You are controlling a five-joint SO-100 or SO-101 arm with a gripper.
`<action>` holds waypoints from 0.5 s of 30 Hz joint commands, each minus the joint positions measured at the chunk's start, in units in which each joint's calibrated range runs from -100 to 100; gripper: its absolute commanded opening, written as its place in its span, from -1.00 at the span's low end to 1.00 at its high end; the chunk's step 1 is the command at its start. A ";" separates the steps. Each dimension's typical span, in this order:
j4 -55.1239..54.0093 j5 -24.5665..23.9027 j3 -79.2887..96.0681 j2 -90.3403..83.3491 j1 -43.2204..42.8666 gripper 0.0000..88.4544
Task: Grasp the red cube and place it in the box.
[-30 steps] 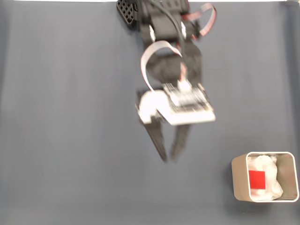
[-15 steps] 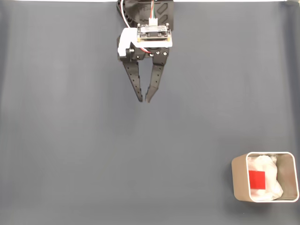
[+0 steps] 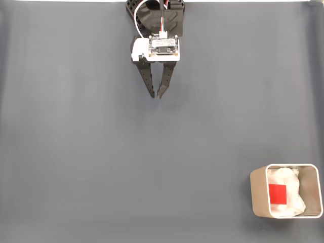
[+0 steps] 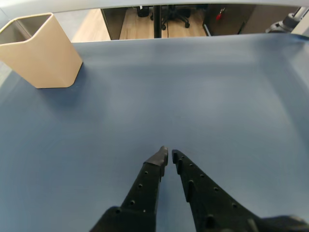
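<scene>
From where I sit, the small bright red plain-faced cube [image 3: 277,193] lies on white lumpy padding [image 3: 292,198] inside the beige-grey thin-walled box with rounded corners [image 3: 258,195], at the lower right of the fixed view. So I judge the placing step done. My black two-finger claw [image 3: 156,96] hangs near the arm's base at the top of that view, well apart from the box, over the bare blue-grey tabletop [image 3: 76,152]. In the wrist view the claw [image 4: 168,155] carries nothing, its tips nearly touching with a thin gap between them. I reckon nothing more is called for except parking the arm at rest.
</scene>
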 commanded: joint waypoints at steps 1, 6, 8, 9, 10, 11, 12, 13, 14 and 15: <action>7.68 -0.88 0.81 -3.04 -1.30 -1.00; 16.21 0.24 0.81 -3.04 -1.30 -1.00; 18.59 0.59 0.81 -3.04 -1.30 -1.00; 19.57 0.63 0.81 -3.04 -1.30 -1.00; 20.80 0.78 0.81 -3.04 -1.30 -1.00; 21.95 1.12 0.81 -3.04 -1.30 -1.00; 22.93 1.32 0.81 -3.04 -1.30 -1.00; 24.00 1.51 0.81 -3.04 -1.30 -1.00; 24.82 1.66 0.81 -3.04 -1.30 -1.00; 25.39 1.66 0.81 -3.04 -1.30 -1.00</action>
